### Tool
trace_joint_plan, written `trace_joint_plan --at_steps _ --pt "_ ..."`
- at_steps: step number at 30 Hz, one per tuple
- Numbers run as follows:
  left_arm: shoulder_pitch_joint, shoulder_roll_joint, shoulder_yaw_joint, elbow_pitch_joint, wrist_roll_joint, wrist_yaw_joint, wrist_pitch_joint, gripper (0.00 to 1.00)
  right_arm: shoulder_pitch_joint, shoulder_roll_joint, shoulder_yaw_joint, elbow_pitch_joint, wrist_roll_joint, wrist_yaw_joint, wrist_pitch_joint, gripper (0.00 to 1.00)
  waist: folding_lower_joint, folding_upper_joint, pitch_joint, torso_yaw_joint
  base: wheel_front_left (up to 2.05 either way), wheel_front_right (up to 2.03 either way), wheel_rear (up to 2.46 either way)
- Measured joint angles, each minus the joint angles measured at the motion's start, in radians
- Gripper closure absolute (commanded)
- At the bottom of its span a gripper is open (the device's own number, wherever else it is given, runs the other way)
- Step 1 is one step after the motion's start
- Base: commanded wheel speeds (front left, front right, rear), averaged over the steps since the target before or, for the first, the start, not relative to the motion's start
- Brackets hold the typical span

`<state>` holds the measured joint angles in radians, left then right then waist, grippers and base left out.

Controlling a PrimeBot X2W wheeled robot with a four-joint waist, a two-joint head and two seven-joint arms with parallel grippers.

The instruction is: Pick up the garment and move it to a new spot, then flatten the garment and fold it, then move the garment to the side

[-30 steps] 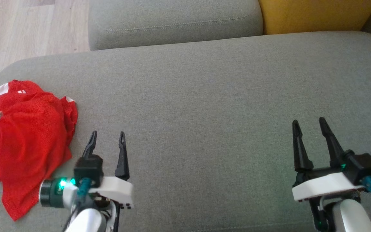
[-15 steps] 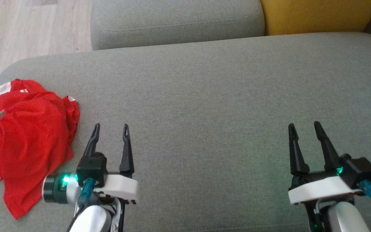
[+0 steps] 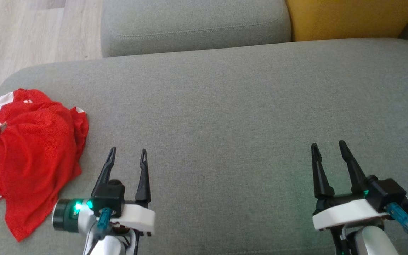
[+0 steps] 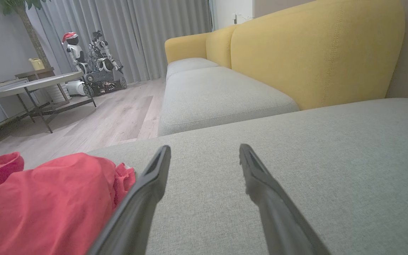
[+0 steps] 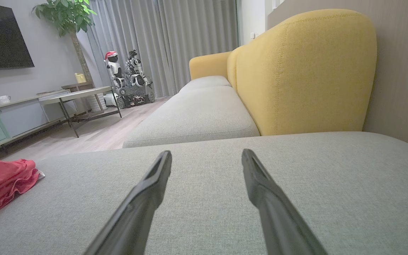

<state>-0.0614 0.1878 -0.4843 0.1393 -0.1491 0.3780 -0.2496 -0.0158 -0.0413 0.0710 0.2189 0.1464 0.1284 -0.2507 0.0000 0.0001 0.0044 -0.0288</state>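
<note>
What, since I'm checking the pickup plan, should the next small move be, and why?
Probably swing the left gripper leftward over the garment. It lies crumpled and untouched at the left end of the cushion, right beside that gripper, whose jaws stand open and empty. The right gripper, also open, sits far off to the right.

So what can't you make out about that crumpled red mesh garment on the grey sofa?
- Crumpled red mesh garment: head view's left edge cuts it off; folds hide its type.
- Left wrist view: a finger of the left gripper covers its near edge.
- Right wrist view: the left edge cuts it off.
- Small white object on the sideboard: too small to identify.
</note>
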Motion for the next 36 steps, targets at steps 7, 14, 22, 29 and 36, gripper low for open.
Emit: trace_joint_plan --at_steps 7,14,22,29,36 --pt "0.001 -0.029 0.045 0.008 0.044 -0.034 0.0 0.0 0.0 0.0 0.008 0.006 -0.015 0.0 0.0 0.0 0.0 0.0 -0.004 -0.003 0.0 0.0 0.0" --pt "0.015 -0.048 0.072 0.01 0.068 -0.062 0.0 0.0 0.0 0.0 0.008 0.018 -0.016 0.0 0.0 0.0 0.0 0.0 -0.001 0.002 0.0 0.0 0.0" --pt "0.017 -0.063 0.099 0.014 0.088 -0.079 0.0 0.0 0.0 -0.001 0.017 0.023 -0.016 0.0 0.0 0.0 0.0 0.0 0.003 0.048 0.0 0.0 0.0" --pt "0.017 -0.063 0.143 0.014 0.095 -0.078 0.0 0.0 0.0 -0.001 0.047 0.023 -0.016 0.0 0.0 0.0 0.0 0.0 0.007 0.133 0.0 0.0 0.0" --pt "0.018 -0.061 0.178 0.012 0.103 -0.076 0.0 0.0 -0.009 -0.001 0.082 0.024 -0.016 0.0 0.0 0.0 0.0 0.0 0.009 0.241 0.0 0.0 0.0"
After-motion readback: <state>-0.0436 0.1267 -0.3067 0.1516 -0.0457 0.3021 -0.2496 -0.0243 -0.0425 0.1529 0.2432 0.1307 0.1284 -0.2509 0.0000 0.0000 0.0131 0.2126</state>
